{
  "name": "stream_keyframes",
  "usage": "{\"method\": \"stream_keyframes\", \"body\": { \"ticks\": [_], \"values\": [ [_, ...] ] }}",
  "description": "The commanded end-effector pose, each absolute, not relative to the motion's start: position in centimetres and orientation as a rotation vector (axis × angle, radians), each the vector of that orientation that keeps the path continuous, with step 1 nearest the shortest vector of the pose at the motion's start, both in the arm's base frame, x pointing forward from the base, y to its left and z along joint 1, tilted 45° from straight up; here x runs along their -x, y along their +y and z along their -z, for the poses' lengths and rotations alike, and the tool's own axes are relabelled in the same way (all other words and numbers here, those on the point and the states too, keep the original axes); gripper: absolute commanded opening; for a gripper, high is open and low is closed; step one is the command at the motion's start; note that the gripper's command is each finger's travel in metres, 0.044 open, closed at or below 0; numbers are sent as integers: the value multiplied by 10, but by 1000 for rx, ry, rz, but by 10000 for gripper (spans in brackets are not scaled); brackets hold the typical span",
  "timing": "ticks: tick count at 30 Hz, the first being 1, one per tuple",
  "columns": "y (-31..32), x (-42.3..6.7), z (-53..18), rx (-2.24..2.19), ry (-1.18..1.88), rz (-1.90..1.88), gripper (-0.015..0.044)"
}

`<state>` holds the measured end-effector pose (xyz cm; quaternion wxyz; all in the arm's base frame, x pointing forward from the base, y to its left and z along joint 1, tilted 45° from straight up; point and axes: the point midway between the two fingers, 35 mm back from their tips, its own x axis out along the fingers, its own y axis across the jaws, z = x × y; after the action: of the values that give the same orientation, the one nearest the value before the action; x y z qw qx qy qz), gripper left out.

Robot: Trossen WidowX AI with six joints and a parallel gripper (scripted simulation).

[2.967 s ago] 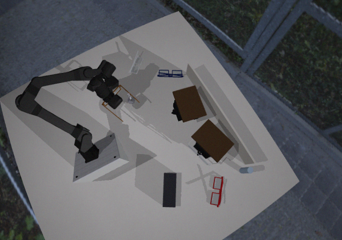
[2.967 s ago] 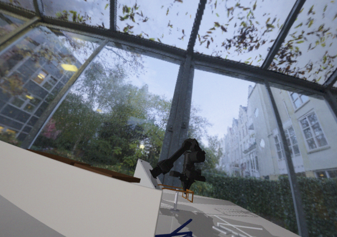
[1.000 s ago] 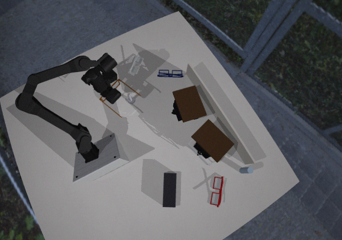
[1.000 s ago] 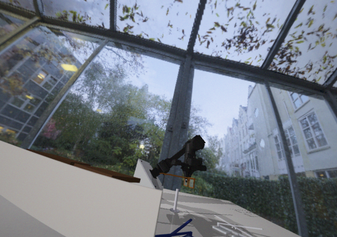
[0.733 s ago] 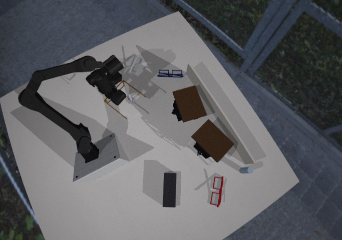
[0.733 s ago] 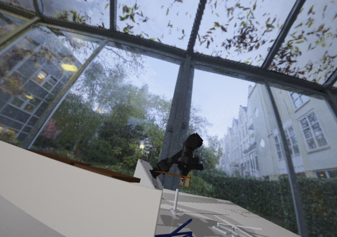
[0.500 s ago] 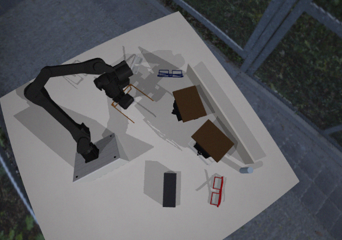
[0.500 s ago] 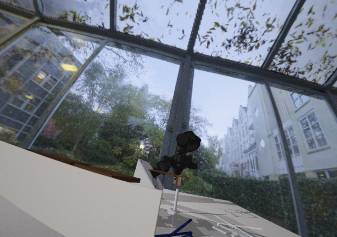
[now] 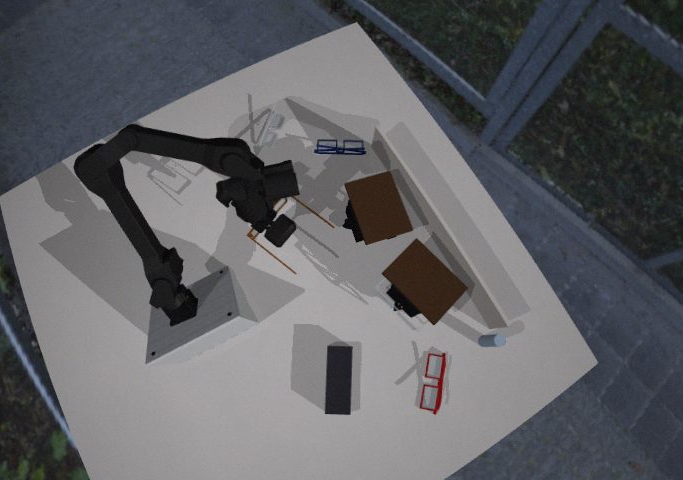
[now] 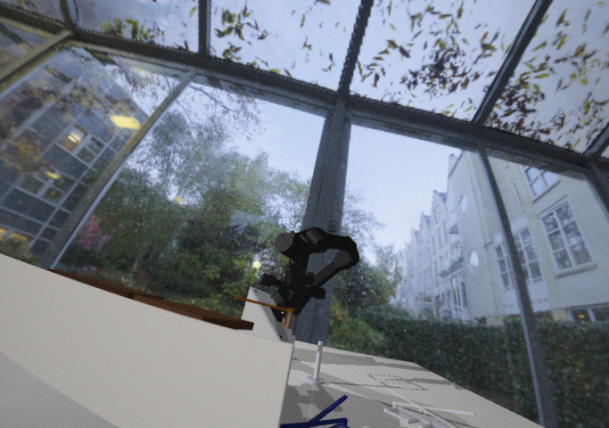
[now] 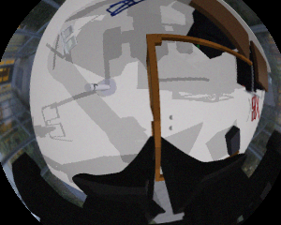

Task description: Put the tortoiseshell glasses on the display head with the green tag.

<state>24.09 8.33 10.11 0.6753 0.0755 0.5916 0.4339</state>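
I have the tortoiseshell glasses (image 9: 274, 234) pinched in my tool (image 9: 267, 221), fingers nearly together on the thin front of the frame. They hang above the desk (image 9: 126, 396), off its surface, with both brown temples open and pointing toward the two display heads. In the wrist view the frame front (image 11: 155, 107) runs up the middle from between my fingers, and one temple bends off at the top toward the right.

The nearer display head (image 9: 377, 207) stands just beyond the temple tips, apart from them; from above I see mostly its brown flat top and a dark face below. In the wrist view a small green mark (image 11: 197, 44) shows on that head's dark side. The second head (image 9: 424, 280) stands just beside the first, nearer the desk's right corner, well apart from the glasses.

Behind both heads a long pale panel (image 9: 444, 220) stands on edge. A blue pair of glasses (image 9: 340, 147) lies near the far edge, and a red pair (image 9: 432, 382) lies near the front, beyond the second head. A pale grey pair (image 9: 265, 127) rests by my forearm. A dark upright block (image 9: 338, 379) stands in front of my base (image 9: 194, 325), and a small grey cylinder (image 9: 491, 340) lies at the panel's end.
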Motion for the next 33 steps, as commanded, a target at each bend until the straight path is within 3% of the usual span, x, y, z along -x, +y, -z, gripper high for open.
{"method": "stream_keyframes", "body": {
  "ticks": [1, 8, 33],
  "values": [
    [65, -243, -82, -178, 1338, -983, 0],
    [42, -244, -60, -195, 1327, -999, 0],
    [54, -246, -46, -192, 1328, -995, 0]
  ]
}}
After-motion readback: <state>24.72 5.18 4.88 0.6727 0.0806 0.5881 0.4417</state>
